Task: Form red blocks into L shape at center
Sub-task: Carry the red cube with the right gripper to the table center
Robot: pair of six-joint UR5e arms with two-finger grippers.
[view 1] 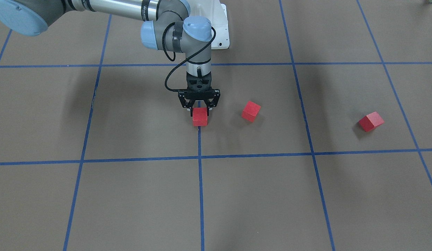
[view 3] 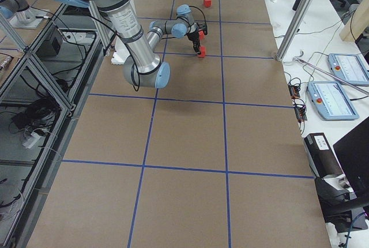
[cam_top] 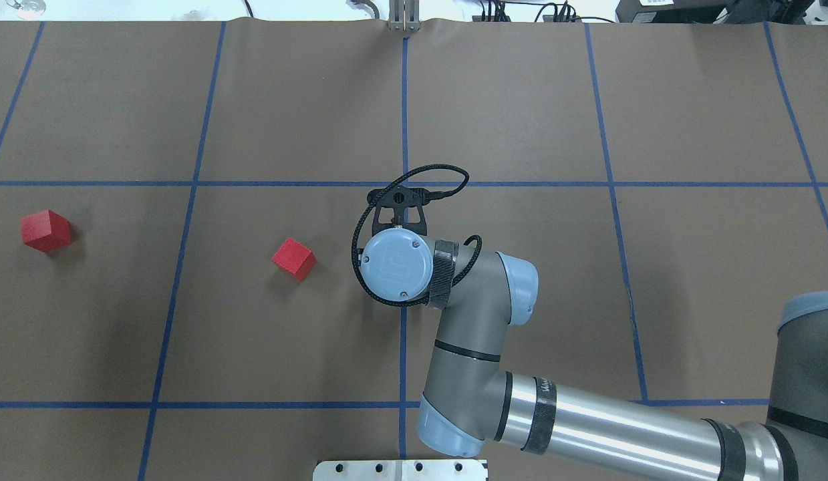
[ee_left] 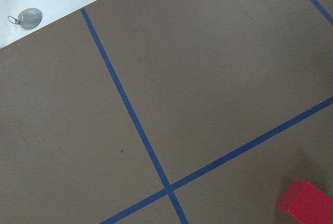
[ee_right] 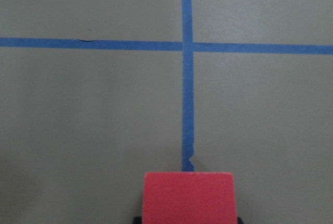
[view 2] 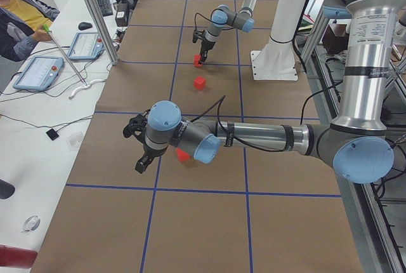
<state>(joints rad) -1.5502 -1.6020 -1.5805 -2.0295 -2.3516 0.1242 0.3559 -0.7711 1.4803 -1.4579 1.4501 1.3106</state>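
Closest to the right wrist lens is a small matte red cube (ee_right: 188, 197), plain and square-edged, pinched between the narrow-set jaws of the black two-finger right gripper (view 1: 201, 109). It sits over the thin blue tape line (view 1: 201, 146) at the center (view 1: 216, 137) of the brown matte table (view 1: 341, 195). From overhead, the grey wrist joint (cam_top: 396, 266) above hides it. A second matte red cube (view 1: 251, 111) lies askew near that gripper's left side, apart. A third matte red cube (view 1: 371, 121) lies far beyond, just beside the left gripper (view 2: 142, 159), whose finger spread I cannot tell.
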